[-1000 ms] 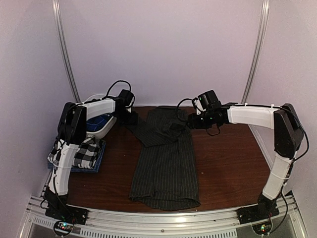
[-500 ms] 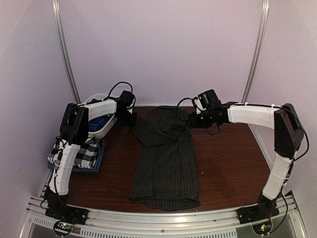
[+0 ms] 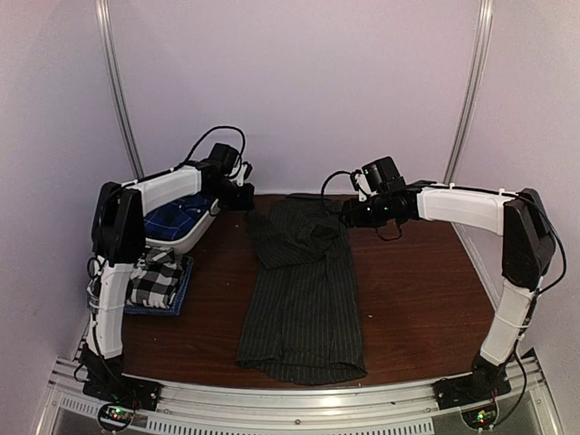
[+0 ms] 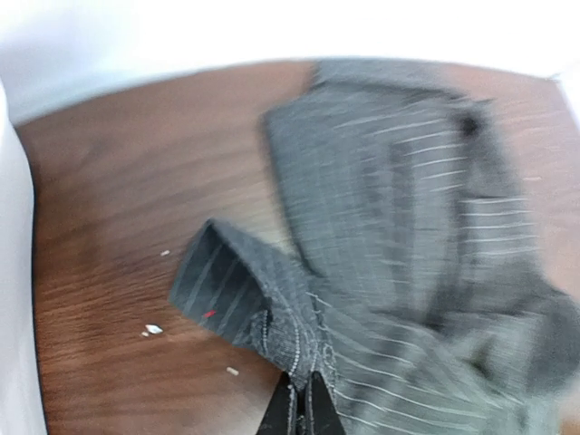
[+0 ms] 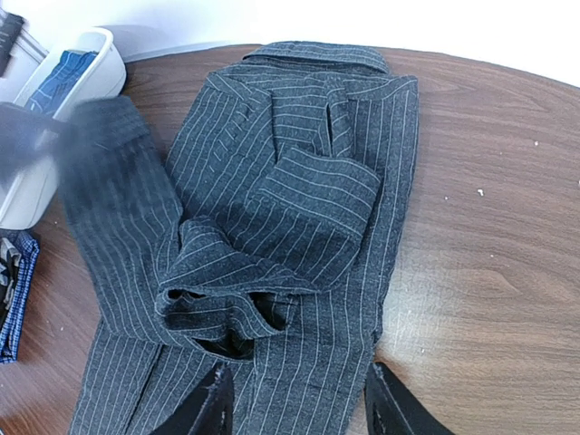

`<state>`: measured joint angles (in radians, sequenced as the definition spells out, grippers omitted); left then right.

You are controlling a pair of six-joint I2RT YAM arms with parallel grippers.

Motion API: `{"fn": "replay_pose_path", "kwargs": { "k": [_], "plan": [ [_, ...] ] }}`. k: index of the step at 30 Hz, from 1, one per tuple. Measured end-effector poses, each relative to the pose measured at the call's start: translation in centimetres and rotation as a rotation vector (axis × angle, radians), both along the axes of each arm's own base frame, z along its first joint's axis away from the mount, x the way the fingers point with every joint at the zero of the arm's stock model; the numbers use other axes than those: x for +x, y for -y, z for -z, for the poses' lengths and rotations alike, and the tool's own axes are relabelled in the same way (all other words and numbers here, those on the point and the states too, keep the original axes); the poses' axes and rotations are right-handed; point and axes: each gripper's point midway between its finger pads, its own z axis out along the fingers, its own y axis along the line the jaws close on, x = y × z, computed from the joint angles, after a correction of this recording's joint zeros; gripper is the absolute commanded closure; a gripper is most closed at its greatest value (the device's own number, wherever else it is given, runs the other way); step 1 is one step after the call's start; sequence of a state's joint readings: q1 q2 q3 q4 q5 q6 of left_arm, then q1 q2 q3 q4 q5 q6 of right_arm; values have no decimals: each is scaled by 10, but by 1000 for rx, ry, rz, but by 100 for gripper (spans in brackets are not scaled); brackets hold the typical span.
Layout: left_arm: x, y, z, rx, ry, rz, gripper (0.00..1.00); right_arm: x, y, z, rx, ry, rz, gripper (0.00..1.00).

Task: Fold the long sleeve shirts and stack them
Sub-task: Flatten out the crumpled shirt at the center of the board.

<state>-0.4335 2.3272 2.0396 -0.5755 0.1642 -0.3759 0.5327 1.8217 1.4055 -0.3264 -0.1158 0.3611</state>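
The charcoal pinstriped long sleeve shirt (image 3: 304,299) lies lengthwise down the middle of the table, its upper part folded. My left gripper (image 3: 240,197) (image 4: 304,410) is shut on the cuff of its left sleeve (image 4: 263,299), held just above the wood at the back left. Over the shirt's upper right part my right gripper (image 3: 349,214) (image 5: 299,412) hovers open, both fingers well above the cloth (image 5: 299,208). A folded black-and-white checked shirt (image 3: 152,276) rests at the left edge. A blue shirt (image 3: 177,217) lies in a white bin.
The white bin (image 3: 195,234) (image 5: 86,59) stands at the back left beside my left arm. A blue cloth (image 3: 181,294) lies under the checked shirt. Bare brown table (image 3: 421,290) stretches to the right of the pinstriped shirt. White walls close in on three sides.
My left gripper has shut on the sleeve cuff and risen with it toward the back. The right gripper has hardly moved and stays open.
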Motion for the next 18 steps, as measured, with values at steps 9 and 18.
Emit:
{"fn": "replay_pose_path", "kwargs": {
  "k": [9,18],
  "plan": [
    [-84,81,-135,-252,191,332,100,1,-4,-6,15,11,-8,49],
    [-242,187,-113,-363,74,787,100,-17,18,-42,47,85,60,45]
  ]
}}
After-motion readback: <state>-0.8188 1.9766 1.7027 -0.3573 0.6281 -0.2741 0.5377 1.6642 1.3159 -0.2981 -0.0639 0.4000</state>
